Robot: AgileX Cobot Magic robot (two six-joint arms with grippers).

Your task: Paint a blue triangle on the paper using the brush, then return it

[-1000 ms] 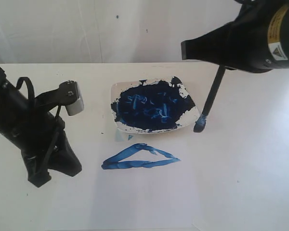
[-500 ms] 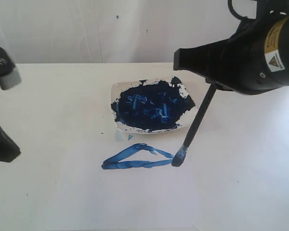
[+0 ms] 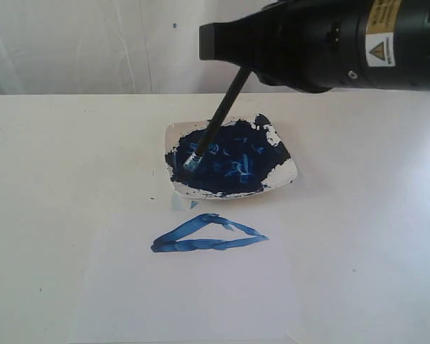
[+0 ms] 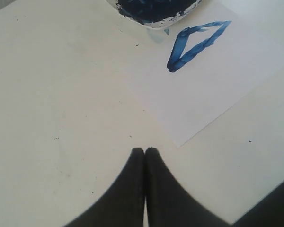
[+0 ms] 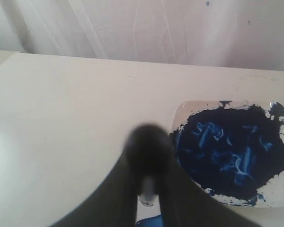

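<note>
My right gripper (image 3: 231, 51) reaches in from the upper right and is shut on the brush (image 3: 216, 120), a thin black handle slanting down to the left. Its bristle tip is in the air, seen in the exterior view against the dark blue paint at the left side of the square white dish (image 3: 287, 174). In the right wrist view the brush (image 5: 147, 196) shows blurred between the fingers, beside the dish (image 5: 184, 111). The blue triangle (image 3: 208, 244) lies on the paper (image 3: 193, 294) in front of the dish. My left gripper (image 4: 145, 150) is shut and empty, hanging over bare table near the paper (image 4: 217, 80) and the triangle (image 4: 199, 47).
A white wall or sheet rises behind the table. The dish (image 4: 173, 16) sits just beyond the paper's far edge. The left arm is out of the exterior view. Off-white tabletop spreads to both sides of the paper.
My right gripper has swung left with the brush, from beside the dish, past the triangle's right corner, to where it shows against the dish's left side, still in the air. The left arm has pulled out of the exterior view.
</note>
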